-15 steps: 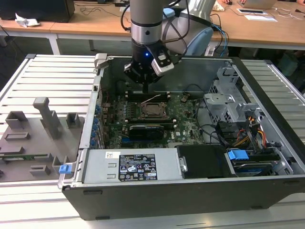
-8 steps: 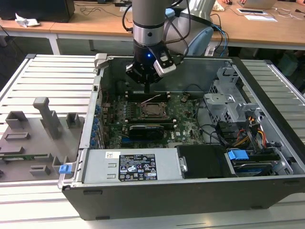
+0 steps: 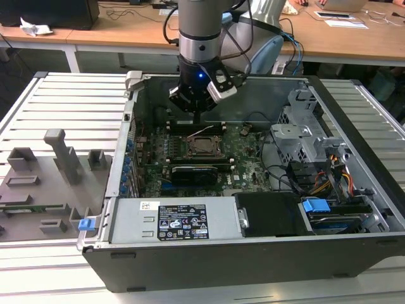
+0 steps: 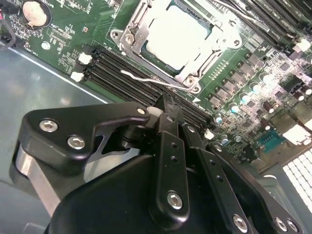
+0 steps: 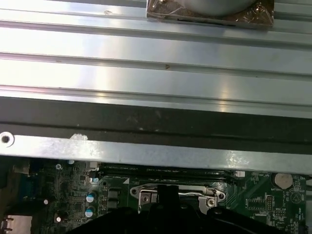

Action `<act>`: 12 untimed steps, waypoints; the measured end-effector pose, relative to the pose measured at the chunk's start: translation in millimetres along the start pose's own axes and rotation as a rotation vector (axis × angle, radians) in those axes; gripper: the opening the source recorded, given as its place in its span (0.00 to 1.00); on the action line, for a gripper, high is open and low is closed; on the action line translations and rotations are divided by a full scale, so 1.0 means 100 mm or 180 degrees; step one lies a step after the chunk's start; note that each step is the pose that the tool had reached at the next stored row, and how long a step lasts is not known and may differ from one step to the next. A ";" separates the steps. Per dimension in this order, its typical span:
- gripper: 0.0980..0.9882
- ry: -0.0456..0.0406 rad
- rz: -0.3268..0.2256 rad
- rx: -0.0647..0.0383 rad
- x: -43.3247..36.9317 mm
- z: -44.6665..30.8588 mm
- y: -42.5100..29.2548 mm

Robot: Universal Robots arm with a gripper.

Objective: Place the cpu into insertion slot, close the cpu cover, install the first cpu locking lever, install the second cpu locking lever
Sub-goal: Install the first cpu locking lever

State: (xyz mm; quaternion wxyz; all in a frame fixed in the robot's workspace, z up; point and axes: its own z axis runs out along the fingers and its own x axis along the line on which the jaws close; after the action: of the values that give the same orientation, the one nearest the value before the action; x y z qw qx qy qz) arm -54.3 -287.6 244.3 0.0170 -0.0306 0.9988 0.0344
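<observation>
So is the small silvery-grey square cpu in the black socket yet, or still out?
In. The cpu lies flat inside the insertion slot, with the cpu cover, a dark-silver metal frame, down around it.

The cpu (image 4: 176,33), a flat square chip with a silvery-grey top, lies level in the insertion slot (image 4: 217,27), a square socket with a silver metal rim on the green motherboard; the cpu cover (image 4: 209,54), a thin metal frame with a cut-out middle, lies shut around it; one thin wire locking lever (image 4: 141,78) sticks out beside the socket, just beside the memory slots.
</observation>
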 end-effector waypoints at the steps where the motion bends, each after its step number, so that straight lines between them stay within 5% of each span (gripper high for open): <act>1: 0.01 0.0001 -0.0007 0.0000 -0.006 0.036 -0.002; 5: 0.01 0.0001 -0.0018 0.0000 -0.022 0.118 -0.007; 8: 0.01 0.0013 -0.0184 -0.0005 -0.038 0.134 -0.008; 12: 0.01 0.0013 -0.0184 -0.0006 -0.093 0.148 -0.003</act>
State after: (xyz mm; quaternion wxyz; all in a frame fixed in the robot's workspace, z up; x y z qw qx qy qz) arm -44.6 -286.4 229.9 0.0158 -0.0596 0.9975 0.0348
